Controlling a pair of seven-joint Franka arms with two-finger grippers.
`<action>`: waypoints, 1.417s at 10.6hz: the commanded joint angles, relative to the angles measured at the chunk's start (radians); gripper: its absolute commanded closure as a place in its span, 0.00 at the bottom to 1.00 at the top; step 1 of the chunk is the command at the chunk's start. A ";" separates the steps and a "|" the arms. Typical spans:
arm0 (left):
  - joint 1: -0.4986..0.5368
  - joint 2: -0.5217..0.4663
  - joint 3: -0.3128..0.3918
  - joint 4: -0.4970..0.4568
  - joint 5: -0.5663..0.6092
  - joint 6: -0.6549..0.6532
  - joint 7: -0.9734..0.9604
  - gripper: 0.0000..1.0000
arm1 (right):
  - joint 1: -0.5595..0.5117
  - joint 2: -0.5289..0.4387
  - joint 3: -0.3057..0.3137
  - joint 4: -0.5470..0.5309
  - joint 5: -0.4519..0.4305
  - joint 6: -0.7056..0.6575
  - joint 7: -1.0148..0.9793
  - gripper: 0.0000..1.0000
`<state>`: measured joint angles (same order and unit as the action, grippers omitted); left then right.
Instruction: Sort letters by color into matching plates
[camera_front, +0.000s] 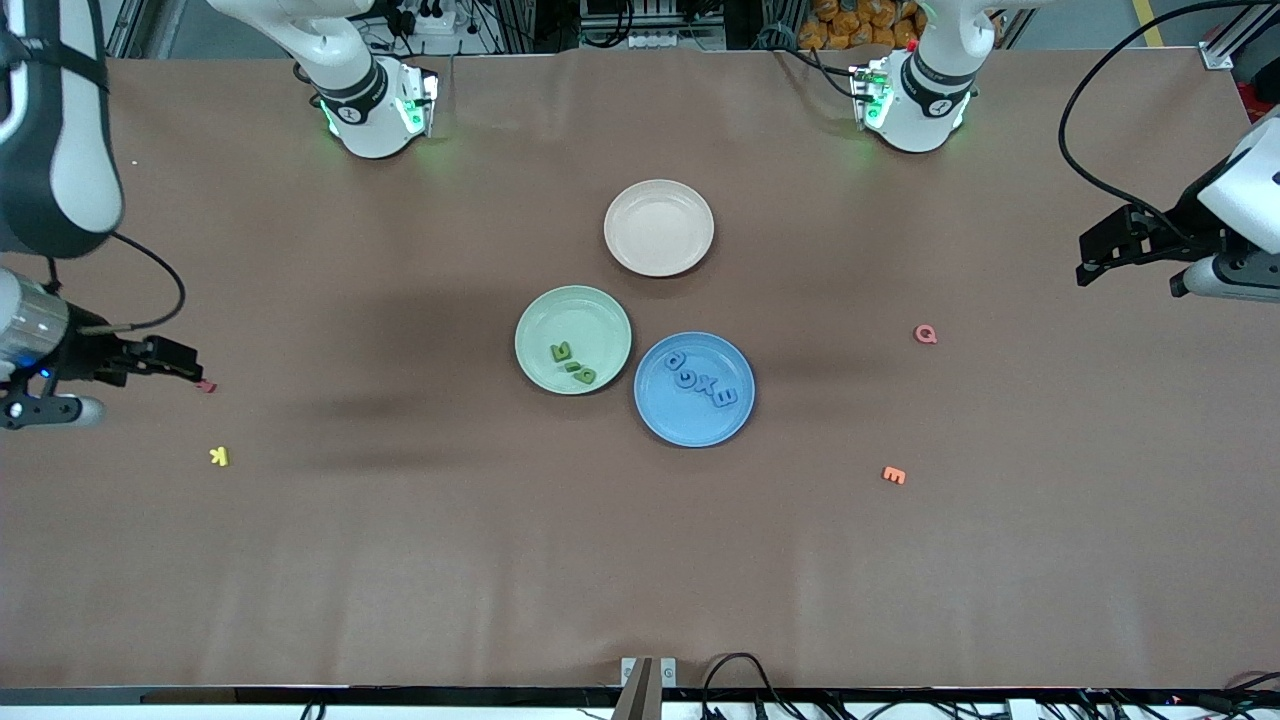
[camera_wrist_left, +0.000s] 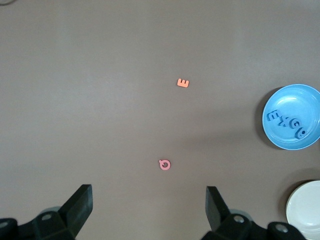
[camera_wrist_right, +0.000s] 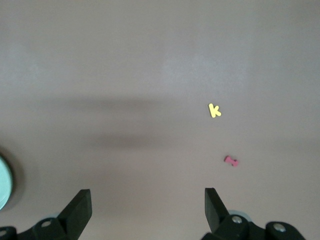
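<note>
Both arm bases (camera_front: 375, 100) are showing glossy white shells with black joint bands at the top of the frame, green status lights glowing on each. The right gripper (camera_front: 175, 360) at the left edge is showing matte black fingers under a silver cylindrical wrist, a thin black cable looping above it. The left gripper (camera_front: 1110, 250) at the right edge is wearing black too, a black cable arcing overhead.

Even, bright overhead light falls on the matte brown worktop (camera_front: 400, 560) with no glare. Soft, blurred arm shadows streak across it beside the green plate (camera_front: 573, 339). Both wrist views look slightly hazy.
</note>
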<state>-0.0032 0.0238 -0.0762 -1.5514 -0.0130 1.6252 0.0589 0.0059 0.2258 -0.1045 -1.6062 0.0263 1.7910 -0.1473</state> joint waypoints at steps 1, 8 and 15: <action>-0.001 0.005 0.001 0.017 -0.004 -0.011 0.002 0.00 | 0.014 -0.031 -0.009 0.083 0.000 -0.120 -0.002 0.00; -0.001 0.005 0.001 0.017 -0.004 -0.007 0.002 0.00 | 0.075 -0.109 -0.006 0.197 -0.002 -0.292 0.087 0.00; -0.003 0.005 -0.001 0.017 -0.005 -0.007 0.002 0.00 | 0.089 -0.287 -0.001 0.010 0.001 -0.268 0.087 0.00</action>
<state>-0.0033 0.0255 -0.0766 -1.5489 -0.0131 1.6258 0.0589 0.0860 0.0183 -0.1042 -1.4794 0.0255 1.4721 -0.0761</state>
